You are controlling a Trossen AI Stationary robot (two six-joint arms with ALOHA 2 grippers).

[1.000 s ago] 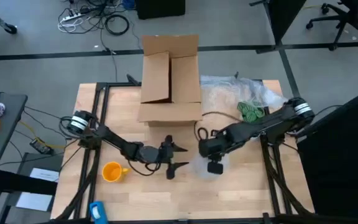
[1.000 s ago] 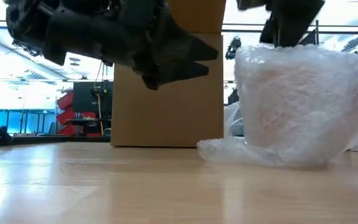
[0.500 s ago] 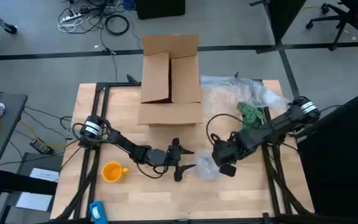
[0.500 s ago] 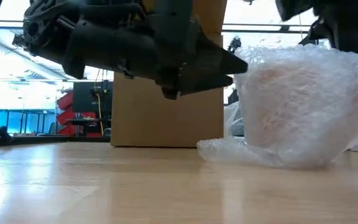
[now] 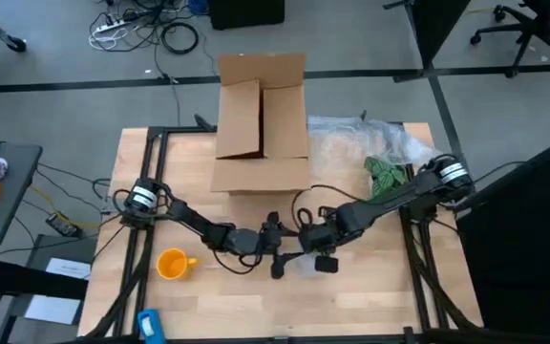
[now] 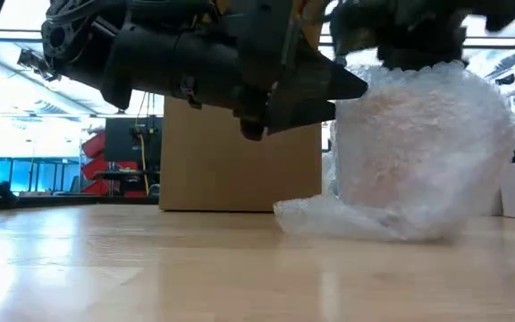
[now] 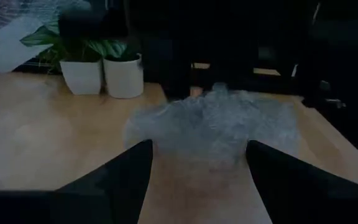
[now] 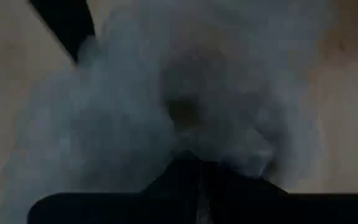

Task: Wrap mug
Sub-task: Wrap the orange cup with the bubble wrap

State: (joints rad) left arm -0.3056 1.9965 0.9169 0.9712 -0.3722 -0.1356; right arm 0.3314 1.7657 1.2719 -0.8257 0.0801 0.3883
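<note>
The mug (image 5: pixel 171 264) is small, shiny and yellow-orange. It stands the right way up on the wooden counter (image 5: pixel 208 306), near the front on the left side, with its open mouth facing up. Its loop handle sticks out to the right, toward the middle of the counter. Nothing is touching it.

The left gripper (image 5: pixel 281 251) is well to the right of the mug, in the middle of the counter. Its two dark fingers (image 7: pixel 114 174) are spread wide apart, like a big V. They point at a crumpled bubble wrap sheet (image 7: pixel 213 127) that sits just past the tips. In the low view the tip of one finger looks like it reaches the bubble wrap, but I cannot tell if it really touches.

The right gripper (image 5: pixel 321 250) hangs just over the same bubble wrap, right across from the left gripper. In the right wrist view its fingers (image 8: pixel 197 180) look pressed close together against the bubble wrap. I cannot tell for sure if they are pinching it.

A cardboard box (image 5: pixel 261 119) stands at the back of the counter with its flaps open. More clear plastic and a small green plant (image 5: pixel 387 172) are to the right of the box.
</note>
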